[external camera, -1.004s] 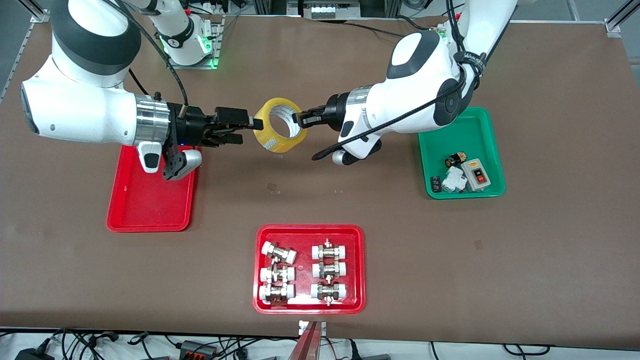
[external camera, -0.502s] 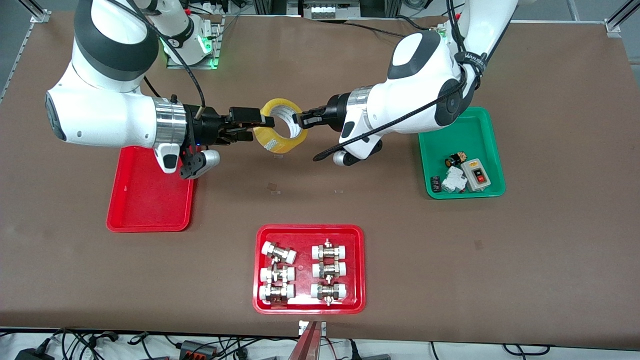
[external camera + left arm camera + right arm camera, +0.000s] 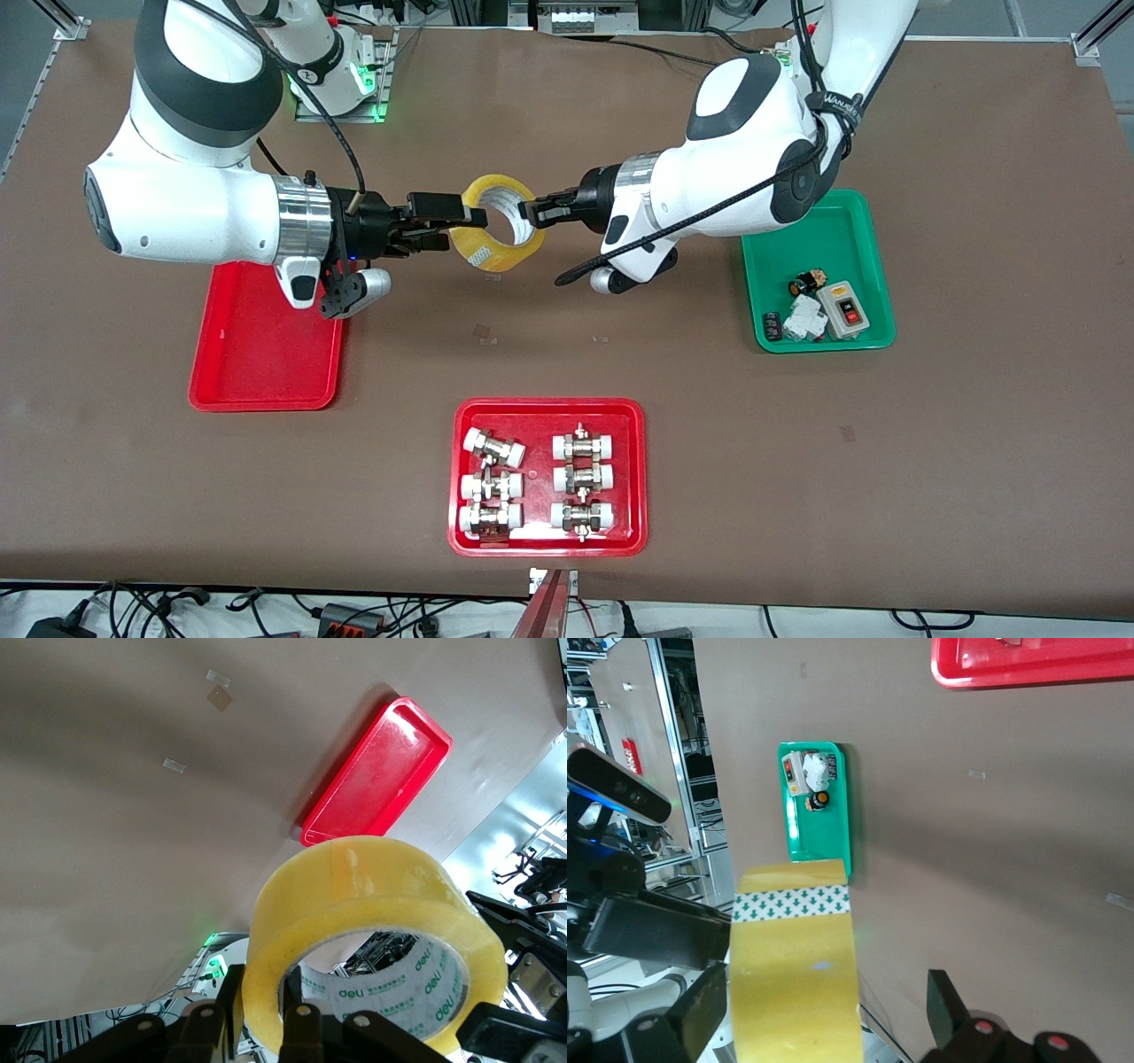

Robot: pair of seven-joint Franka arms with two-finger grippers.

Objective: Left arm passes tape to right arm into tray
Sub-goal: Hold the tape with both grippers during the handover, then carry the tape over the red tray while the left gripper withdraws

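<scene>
The yellow tape [image 3: 493, 232] hangs in the air over the bare table between the two arms. My left gripper [image 3: 532, 213] is shut on the roll's wall, one finger in the hole and one outside, as the left wrist view [image 3: 261, 997] shows around the tape [image 3: 354, 895]. My right gripper [image 3: 454, 226] is open, its fingers straddling the roll's other side; in the right wrist view [image 3: 824, 997] the tape [image 3: 796, 983] lies against one finger with a gap to the other. The plain red tray [image 3: 266, 363] lies under the right wrist, also seen in the left wrist view [image 3: 376, 771].
A wider red tray [image 3: 549, 409] with white-capped metal fittings lies nearer the front camera, mid-table. A green tray [image 3: 815, 248] with small electrical parts lies under the left arm's elbow, toward its end of the table.
My right gripper has moved only slightly toward the tape and its open fingers still straddle the roll. The left gripper and the tape have stayed in place.
</scene>
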